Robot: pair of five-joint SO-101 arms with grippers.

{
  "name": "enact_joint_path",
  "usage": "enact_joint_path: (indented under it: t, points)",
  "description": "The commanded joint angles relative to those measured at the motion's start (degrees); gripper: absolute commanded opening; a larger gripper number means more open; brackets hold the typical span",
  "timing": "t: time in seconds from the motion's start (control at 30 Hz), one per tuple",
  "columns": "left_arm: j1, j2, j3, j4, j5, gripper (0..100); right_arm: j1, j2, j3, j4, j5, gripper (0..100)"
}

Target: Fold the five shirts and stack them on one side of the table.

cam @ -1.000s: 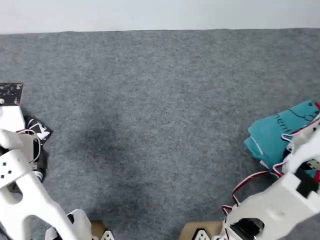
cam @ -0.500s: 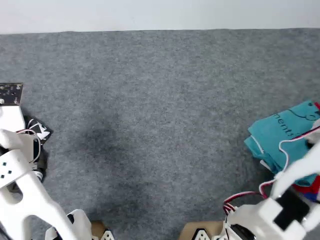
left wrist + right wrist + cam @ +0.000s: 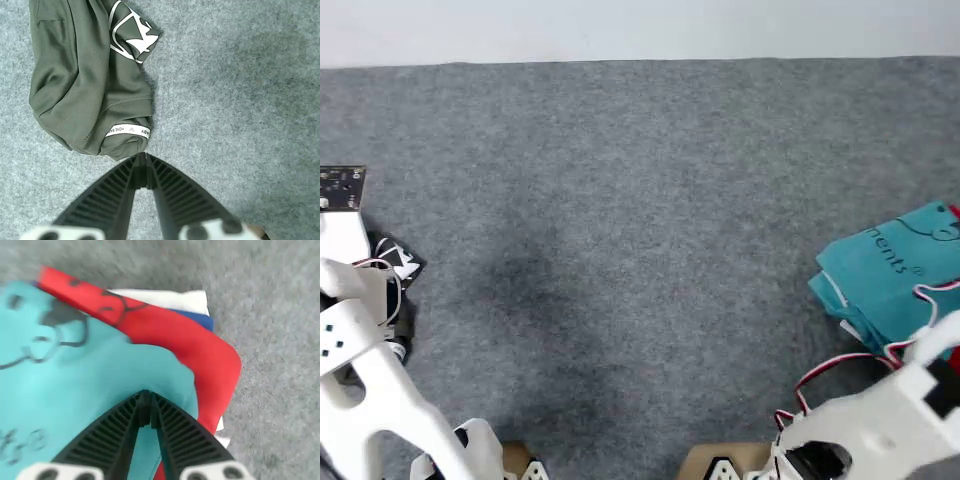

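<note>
A crumpled olive-green shirt [image 3: 85,80] with a white print lies on the grey carpet, and my left gripper [image 3: 144,161] is shut with its tips just short of the shirt's labelled hem. In the high view a dark bit of this shirt [image 3: 395,258] peeks out beside the left arm. At the right edge sits a stack of folded shirts with a teal one [image 3: 885,270] on top. My right gripper [image 3: 146,396] is shut and empty above the teal shirt [image 3: 75,390], with red [image 3: 200,355], blue and white shirts showing beneath it.
The grey carpeted table [image 3: 640,200] stretches wide between the two arms. The white left arm [image 3: 360,370] fills the near left corner, and the white right arm [image 3: 880,420] the near right. A pale wall [image 3: 640,30] borders the far edge.
The right arm has pulled back toward the near right corner, uncovering more of the teal shirt on the stack. The left arm has kept still.
</note>
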Motion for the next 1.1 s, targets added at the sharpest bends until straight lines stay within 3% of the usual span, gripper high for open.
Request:
enact_joint_path:
  t: [0.0, 0.33, 0.6, 0.8, 1.07]
  points:
    - [0.26, -1.32, -0.31, 1.49, -0.09, 0, 3.47, 1.45, -0.62, -1.10, 1.85, 1.0]
    - [0.35, -1.32, -0.40, 1.49, -0.09, 0, 5.58, -6.11, -6.86, 9.54, 1.49, 1.0]
    - [0.35, -3.96, -1.45, 1.49, -0.09, 0, -5.85, -21.58, -9.23, 19.30, 1.49, 1.0]
    - [0.44, -7.38, -1.54, 1.23, -0.09, 0, -13.67, -23.43, -8.70, 28.97, 1.49, 1.0]
    - [3.87, -7.30, -1.80, 1.49, -0.18, 0, -15.08, -23.52, -4.92, 39.52, 1.49, 1.0]
